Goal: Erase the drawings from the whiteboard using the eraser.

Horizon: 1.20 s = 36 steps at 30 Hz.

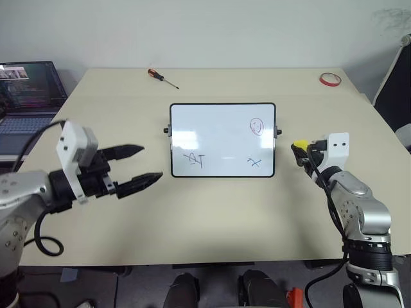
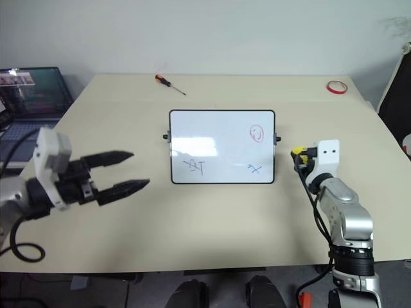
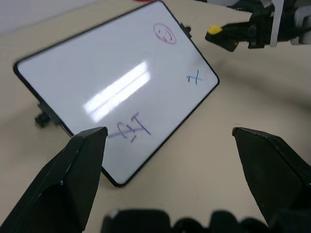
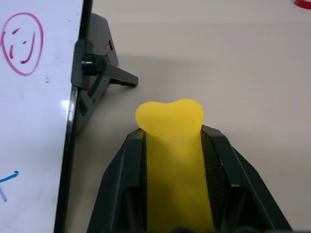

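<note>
The whiteboard point(image 1: 218, 131) stands tilted on its stand at the table's middle. It carries the drawings: a red smiley face point(image 1: 256, 126) at upper right, a blue X squiggle point(image 1: 255, 162) at lower right, and a blue scribble point(image 1: 194, 160) at lower left. My right gripper point(image 1: 300, 153) hovers just right of the board, shut on the yellow eraser point(image 4: 174, 160), whose tip pokes out between the fingers. My left gripper point(image 1: 139, 165) hangs open to the board's left, pointing toward it with nothing between its fingers.
A red-handled screwdriver point(image 1: 162, 77) lies at the back of the table, and a red tape ring point(image 1: 330, 79) at the back right. An open laptop point(image 1: 29, 96) sits off the table's left edge. The board's stand and knob point(image 4: 97, 73) jut out on its right side.
</note>
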Available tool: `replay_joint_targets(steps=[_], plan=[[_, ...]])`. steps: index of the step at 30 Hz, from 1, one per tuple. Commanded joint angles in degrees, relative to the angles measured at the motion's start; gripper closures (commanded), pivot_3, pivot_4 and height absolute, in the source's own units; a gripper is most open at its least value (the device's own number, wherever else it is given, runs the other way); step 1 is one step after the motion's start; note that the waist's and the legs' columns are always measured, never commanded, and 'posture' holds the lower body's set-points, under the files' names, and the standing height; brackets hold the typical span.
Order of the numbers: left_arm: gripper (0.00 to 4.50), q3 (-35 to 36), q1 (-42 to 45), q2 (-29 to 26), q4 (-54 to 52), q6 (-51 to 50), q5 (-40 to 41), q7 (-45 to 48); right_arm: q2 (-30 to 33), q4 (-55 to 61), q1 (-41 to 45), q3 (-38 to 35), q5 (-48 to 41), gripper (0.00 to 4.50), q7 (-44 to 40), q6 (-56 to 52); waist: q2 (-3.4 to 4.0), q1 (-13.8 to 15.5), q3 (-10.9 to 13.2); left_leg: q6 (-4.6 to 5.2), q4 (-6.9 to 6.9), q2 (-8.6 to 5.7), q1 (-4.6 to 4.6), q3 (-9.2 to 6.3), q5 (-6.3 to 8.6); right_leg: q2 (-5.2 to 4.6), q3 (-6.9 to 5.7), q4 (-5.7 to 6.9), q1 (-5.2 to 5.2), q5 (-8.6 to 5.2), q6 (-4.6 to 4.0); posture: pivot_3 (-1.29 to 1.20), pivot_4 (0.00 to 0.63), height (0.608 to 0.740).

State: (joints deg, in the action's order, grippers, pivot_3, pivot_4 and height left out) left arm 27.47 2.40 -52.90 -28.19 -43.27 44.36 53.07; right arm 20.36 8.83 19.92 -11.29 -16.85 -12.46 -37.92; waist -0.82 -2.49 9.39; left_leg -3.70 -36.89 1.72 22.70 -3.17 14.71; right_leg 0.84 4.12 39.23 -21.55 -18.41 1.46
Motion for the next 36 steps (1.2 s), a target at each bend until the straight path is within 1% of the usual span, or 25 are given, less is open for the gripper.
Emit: replay_joint_targets(steps=[1,6,12,21,36], plan=[[0.00,4.12,-0.81,-0.48,0.21,3.04,-0.61,0.80,0.82,1.01,1.93,-0.80,0.27,3.35,-0.17,1.67,0.01,0.00,0.01,0.00,0.00,0.00,0.00,0.00,0.00,0.00,0.00,0.01,0.00,0.00,0.00,0.00,0.150,0.740],[0.00,3.99,-1.39,-0.85,1.50,4.62,-0.92,1.40,0.31,1.10,4.25,-0.05,0.37,3.35,-0.74,4.46,0.03,-0.04,0.04,0.00,0.00,-0.02,-0.01,0.05,0.00,0.00,-0.01,0.01,-0.01,0.00,0.00,0.00,0.150,0.740],[0.00,1.90,0.60,-1.11,2.93,6.12,-1.72,1.58,0.12,1.03,5.64,1.45,1.36,3.35,-0.95,6.92,0.03,-0.15,0.05,0.00,0.01,-0.02,0.02,0.01,0.00,0.00,-0.01,-0.01,-0.02,0.00,0.00,0.00,0.150,0.740],[0.00,-1.66,5.43,-1.42,6.14,8.33,-3.80,2.14,-0.94,1.32,4.35,0.77,1.92,3.35,0.14,7.39,0.04,-0.28,0.06,0.00,0.01,-0.02,0.03,0.02,0.00,0.00,-0.03,0.01,-0.04,0.00,0.00,0.00,0.150,0.740],[0.00,-3.86,8.53,-1.69,8.80,9.84,-5.63,3.75,-1.08,1.67,3.57,0.34,2.06,3.35,1.23,7.36,0.04,-0.48,0.06,0.00,0.00,-0.02,0.09,0.10,0.00,0.00,-0.02,0.10,-0.17,0.00,0.00,0.00,0.150,0.740]])
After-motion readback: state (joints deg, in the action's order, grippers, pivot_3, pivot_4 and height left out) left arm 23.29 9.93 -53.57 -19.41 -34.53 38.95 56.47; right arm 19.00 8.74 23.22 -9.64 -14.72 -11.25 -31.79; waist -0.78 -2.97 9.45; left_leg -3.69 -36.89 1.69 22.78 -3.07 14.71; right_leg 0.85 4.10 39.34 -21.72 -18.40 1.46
